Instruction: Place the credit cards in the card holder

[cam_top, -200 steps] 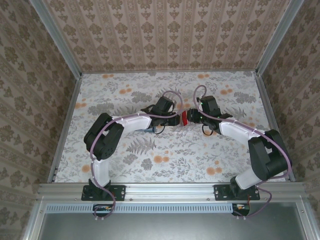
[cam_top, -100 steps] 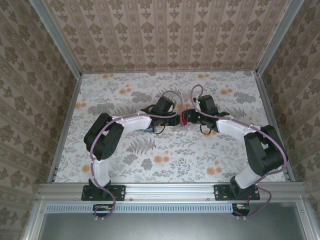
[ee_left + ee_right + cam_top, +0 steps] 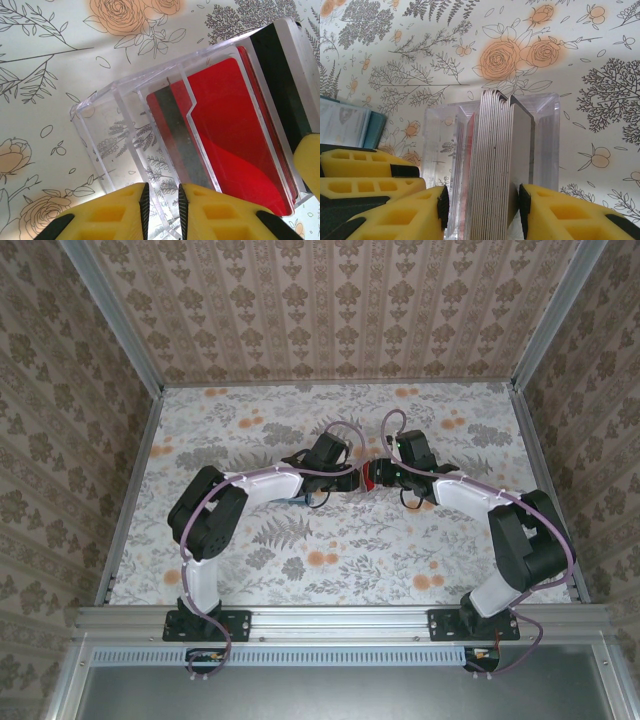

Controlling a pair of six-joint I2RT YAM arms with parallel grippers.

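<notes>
The left gripper [image 3: 162, 192] pinches the clear tray's [image 3: 100, 135] wall. The right gripper [image 3: 482, 205] brackets the upright stack of cards [image 3: 495, 165] in that tray, 1 finger [image 3: 560, 217] touching it; whether it squeezes, I cannot tell. The teal holder [image 3: 376, 131] lies near the tray, with a pale card [image 3: 342, 125] on it.

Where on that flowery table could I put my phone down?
Plenty of room: the far strip of the table along the back wall, and the near stretch between the two arm bases. The middle is crowded: left fingers and right fingers meet at the clear tray of cards, with the teal card holder near it.
</notes>
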